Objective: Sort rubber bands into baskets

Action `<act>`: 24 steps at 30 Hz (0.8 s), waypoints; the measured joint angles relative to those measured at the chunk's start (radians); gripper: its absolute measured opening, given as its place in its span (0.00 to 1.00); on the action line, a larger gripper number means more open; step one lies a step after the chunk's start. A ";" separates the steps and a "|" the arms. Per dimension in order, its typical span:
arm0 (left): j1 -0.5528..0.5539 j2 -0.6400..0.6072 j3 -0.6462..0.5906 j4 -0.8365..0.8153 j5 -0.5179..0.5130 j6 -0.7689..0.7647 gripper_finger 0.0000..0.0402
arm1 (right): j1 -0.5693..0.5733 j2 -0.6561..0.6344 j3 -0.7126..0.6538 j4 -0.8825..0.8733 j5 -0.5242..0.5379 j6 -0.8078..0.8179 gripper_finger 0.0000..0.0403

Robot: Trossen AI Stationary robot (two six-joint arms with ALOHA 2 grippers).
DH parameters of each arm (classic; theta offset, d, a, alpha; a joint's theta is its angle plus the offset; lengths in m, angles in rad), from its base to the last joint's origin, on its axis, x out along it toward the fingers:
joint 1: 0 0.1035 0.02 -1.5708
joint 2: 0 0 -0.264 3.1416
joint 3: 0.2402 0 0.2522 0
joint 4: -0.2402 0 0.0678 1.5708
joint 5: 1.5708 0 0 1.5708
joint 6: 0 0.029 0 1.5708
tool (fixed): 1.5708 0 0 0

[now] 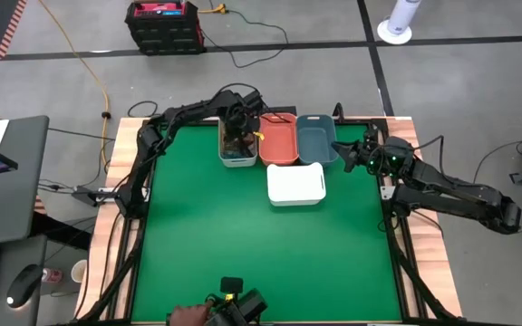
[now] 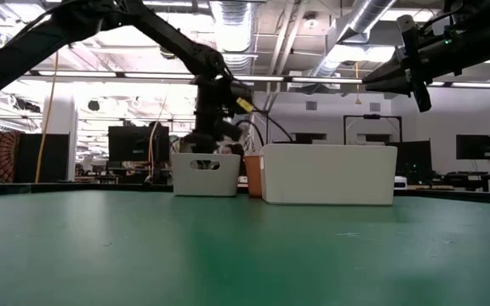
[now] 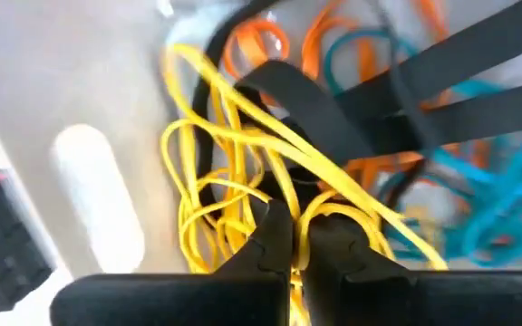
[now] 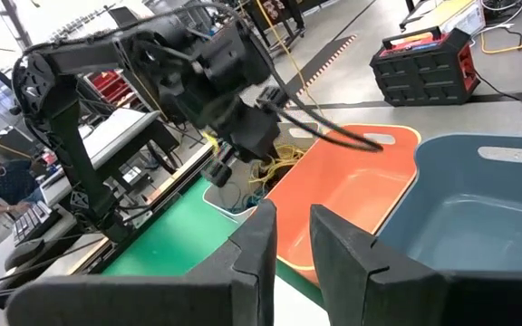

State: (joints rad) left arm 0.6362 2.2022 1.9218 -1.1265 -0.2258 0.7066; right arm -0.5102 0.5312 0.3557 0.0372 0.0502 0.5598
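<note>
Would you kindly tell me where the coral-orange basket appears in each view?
High view: coral-orange basket, top centre, right of the light grey basket.
Low view: sliver between grey and white baskets.
Left wrist view: not in it.
Right wrist view: centre.
Shared landmark: the light grey basket.

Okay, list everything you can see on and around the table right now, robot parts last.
grey basket: one, light grey, far-left of the row, holds the band pile
coral basket: one, orange, beside the grey one
blue basket: one, slate-blue, right of the coral
white basket: one, white, in front of the row
rubber bands: many, yellow, orange, teal, black, tangled in the grey basket
toolbox: one, black and red, on the floor beyond the table
left gripper: shut on yellow bands, inside the grey basket
right gripper: raised near the blue basket, holding nothing
</note>
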 joint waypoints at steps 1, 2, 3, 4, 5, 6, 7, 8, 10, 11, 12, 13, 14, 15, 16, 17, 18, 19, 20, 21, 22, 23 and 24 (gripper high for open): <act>0.001 -0.001 0.016 -0.020 0.018 -0.010 0.02 | 0.000 0.000 0.000 0.000 0.000 0.000 0.24; 0.004 0.000 0.032 -0.042 0.035 -0.019 0.02 | 0.000 0.000 0.000 0.000 0.000 0.000 0.24; 0.007 0.001 0.050 -0.064 0.059 -0.032 0.01 | 0.000 0.000 0.000 0.000 0.000 0.000 0.24; 0.012 0.001 0.063 -0.078 0.085 -0.044 0.01 | 0.000 0.000 0.000 0.000 0.000 0.000 0.24; 0.016 0.001 0.074 -0.086 0.109 -0.058 0.01 | 0.000 0.000 0.000 0.000 0.000 0.000 0.24; 0.020 0.001 0.086 -0.093 0.130 -0.075 0.01 | 0.000 0.000 0.000 0.000 0.000 0.000 0.24; 0.024 0.001 0.099 -0.103 0.152 -0.094 0.01 | 0.000 0.000 0.000 0.000 0.000 0.000 0.24; 0.028 0.001 0.113 -0.116 0.172 -0.113 0.01 | 0.000 0.000 0.000 0.000 0.000 0.000 0.24; 0.034 0.001 0.144 -0.133 0.220 -0.158 0.00 | 0.000 0.000 0.000 0.000 0.000 0.003 0.24; 0.037 0.001 0.161 -0.142 0.258 -0.180 0.00 | 0.000 0.000 0.000 0.000 0.000 0.007 0.24; 0.040 0.001 0.182 -0.151 0.297 -0.196 0.00 | 0.000 0.000 0.000 0.000 0.000 0.012 0.24; 0.043 0.001 0.203 -0.158 0.343 -0.214 0.00 | 0.000 0.000 0.000 0.000 0.000 0.014 0.24; 0.046 0.001 0.221 -0.157 0.388 -0.234 0.00 | 0.000 0.000 0.000 0.000 0.000 0.015 0.24; 0.047 0.001 0.238 -0.154 0.433 -0.253 0.00 | 0.000 0.000 0.000 0.000 -0.001 0.015 0.24; 0.048 0.001 0.256 -0.150 0.478 -0.275 0.00 | 0.000 0.000 0.000 0.000 -0.002 0.015 0.24; 0.049 0.001 0.273 -0.142 0.520 -0.297 0.00 | 0.000 0.000 0.000 0.000 -0.003 0.015 0.24; 0.049 0.001 0.287 -0.127 0.559 -0.321 0.00 | 0.000 0.000 0.000 0.000 -0.003 0.016 0.24; 0.050 0.001 0.296 -0.103 0.599 -0.345 0.00 | 0.000 0.000 0.000 0.000 -0.003 0.016 0.24; 0.050 0.001 0.304 -0.075 0.640 -0.374 0.00 | 0.000 0.000 0.000 0.000 -0.004 0.016 0.24; 0.049 0.001 0.311 -0.047 0.677 -0.403 0.00 | 0.000 0.000 0.000 0.000 -0.004 0.016 0.24; 0.047 0.001 0.317 -0.020 0.711 -0.432 0.00 | 0.000 0.000 0.000 0.000 -0.008 0.016 0.24; 0.044 0.001 0.318 0.014 0.732 -0.461 0.00 | 0.000 0.000 0.000 0.000 -0.011 0.016 0.24; 0.039 0.001 0.318 0.048 0.746 -0.490 0.00 | 0.000 0.000 0.000 0.000 -0.011 0.016 0.24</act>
State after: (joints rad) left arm 0.6757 2.2028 2.2398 -1.0789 0.5206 0.2170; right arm -0.5102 0.5312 0.3557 0.0372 0.0391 0.5757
